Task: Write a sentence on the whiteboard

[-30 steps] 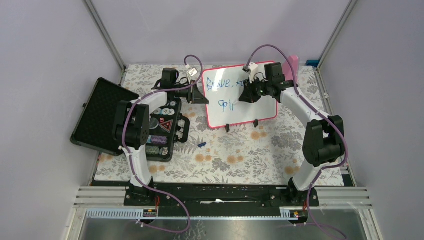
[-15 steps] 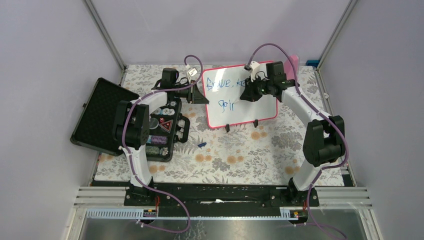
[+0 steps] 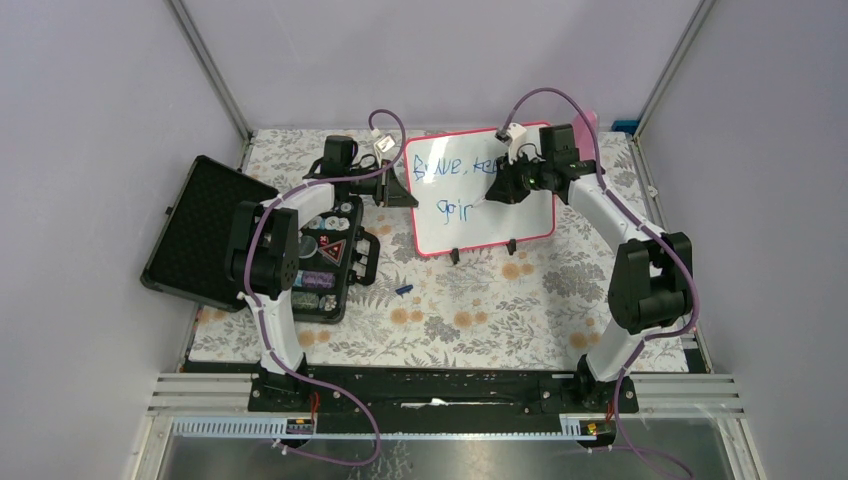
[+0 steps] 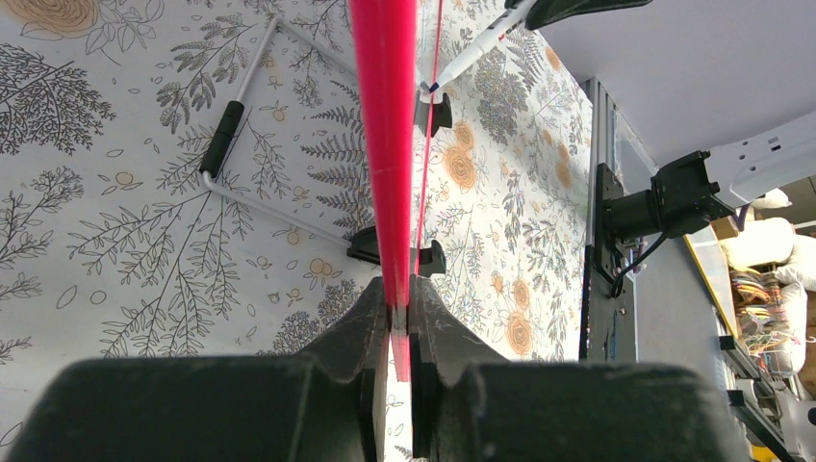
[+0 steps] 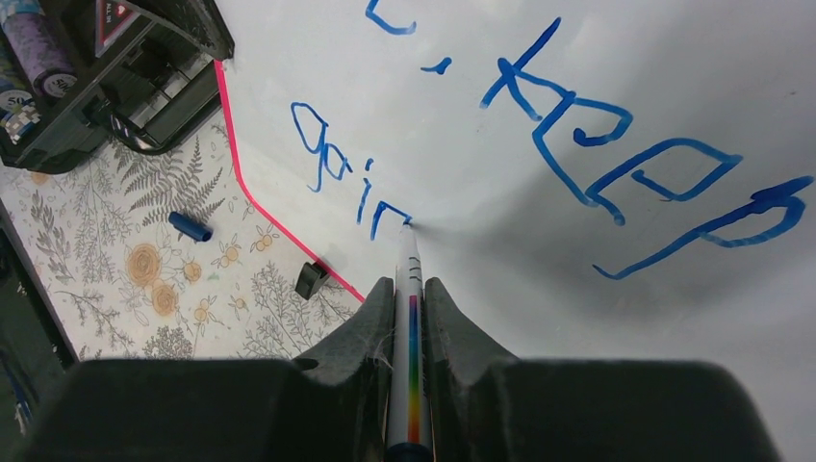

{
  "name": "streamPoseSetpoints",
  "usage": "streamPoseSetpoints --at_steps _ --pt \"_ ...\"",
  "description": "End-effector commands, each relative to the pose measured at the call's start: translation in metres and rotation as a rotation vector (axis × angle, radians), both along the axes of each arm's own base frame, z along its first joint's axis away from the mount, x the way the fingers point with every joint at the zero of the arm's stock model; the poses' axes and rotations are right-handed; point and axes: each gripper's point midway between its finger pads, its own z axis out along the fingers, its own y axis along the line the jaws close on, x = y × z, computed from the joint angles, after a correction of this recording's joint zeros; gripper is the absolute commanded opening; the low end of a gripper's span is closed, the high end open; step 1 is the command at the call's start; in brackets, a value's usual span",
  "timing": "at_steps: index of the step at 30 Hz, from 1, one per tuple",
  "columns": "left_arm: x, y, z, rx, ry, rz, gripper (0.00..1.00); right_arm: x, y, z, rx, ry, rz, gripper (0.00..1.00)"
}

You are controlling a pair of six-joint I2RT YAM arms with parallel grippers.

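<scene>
The whiteboard (image 3: 480, 215), white with a thin red-pink frame and two black feet, stands tilted at the back middle of the table. Blue lettering (image 3: 447, 167) reads "Brave, keep" with "goi" and an unfinished "n" (image 3: 455, 208) below; it also shows in the right wrist view (image 5: 616, 144). My left gripper (image 3: 396, 190) is shut on the board's left edge, seen edge-on as a red strip (image 4: 385, 144). My right gripper (image 3: 497, 190) is shut on a white marker (image 5: 409, 318) with a rainbow stripe, its tip touching the board at the end of the unfinished "n" (image 5: 380, 207).
An open black case (image 3: 300, 245) with small items lies left of the board. A blue marker cap (image 3: 404, 290) lies on the floral cloth in front of the board, also in the right wrist view (image 5: 190, 227). A pink object (image 3: 588, 120) stands behind the board's right corner.
My right gripper has moved right with the marker, adding strokes to the second line. The left arm and the board have not moved.
</scene>
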Motion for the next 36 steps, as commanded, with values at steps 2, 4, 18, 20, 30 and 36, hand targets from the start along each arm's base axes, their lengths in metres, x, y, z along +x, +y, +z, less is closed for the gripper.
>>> streamPoseSetpoints --at_steps 2,4,18,20,30,36 --pt "0.009 -0.001 0.017 -0.023 -0.076 -0.020 0.00 -0.006 0.003 -0.004 -0.016 -0.019 0.027 0.00" --pt "0.009 -0.001 0.017 -0.023 -0.074 -0.020 0.00 -0.007 0.003 -0.007 -0.019 -0.013 0.029 0.00" --pt "0.010 -0.001 0.015 -0.021 -0.071 -0.018 0.00 -0.018 0.005 -0.006 -0.017 0.001 0.056 0.00" --pt "0.009 -0.001 0.016 -0.022 -0.072 -0.019 0.00 -0.020 0.005 0.000 -0.013 -0.010 0.060 0.00" --pt "0.009 -0.001 0.016 -0.022 -0.075 -0.021 0.00 -0.030 0.003 0.031 0.050 -0.025 0.078 0.00" --pt "0.009 -0.001 0.015 -0.023 -0.073 -0.022 0.00 -0.017 -0.013 0.023 0.008 -0.037 0.015 0.00"
